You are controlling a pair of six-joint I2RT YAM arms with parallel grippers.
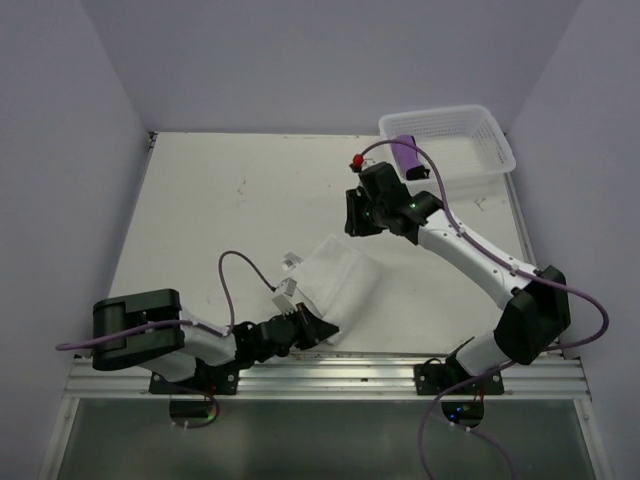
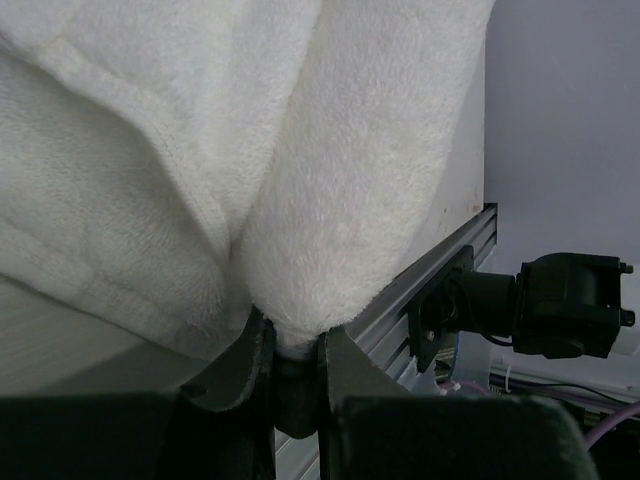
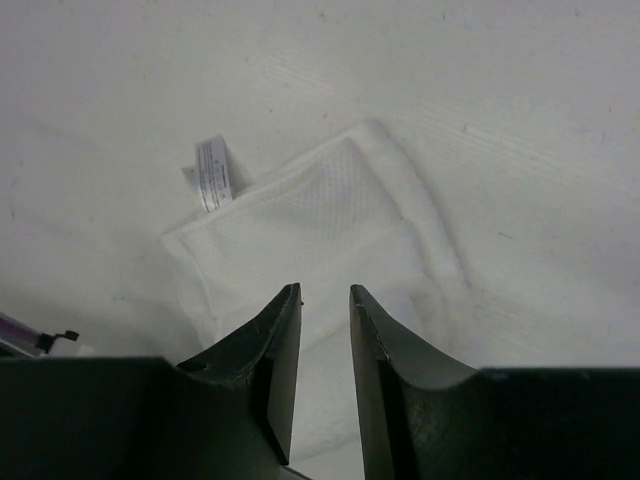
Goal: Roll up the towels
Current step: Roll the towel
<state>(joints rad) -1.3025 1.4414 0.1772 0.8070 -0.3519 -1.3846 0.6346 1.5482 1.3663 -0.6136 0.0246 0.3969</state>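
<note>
The large white towel (image 1: 338, 278) lies folded on the table near the front edge. My left gripper (image 1: 312, 326) is shut on its near edge, and in the left wrist view a fold of the white towel (image 2: 330, 180) sits pinched between the jaws of that gripper (image 2: 297, 340). My right gripper (image 1: 360, 214) hovers beyond the towel's far side. From the right wrist, the right gripper (image 3: 325, 300) is open and empty above the white towel (image 3: 320, 225), whose tag (image 3: 212, 172) sticks out. The small purple towel (image 1: 408, 155) lies in the basket.
The white perforated basket (image 1: 470, 128) stands at the back right corner. An aluminium rail (image 1: 350, 372) runs along the table's near edge, close to the left gripper. Pale walls close in the table on three sides.
</note>
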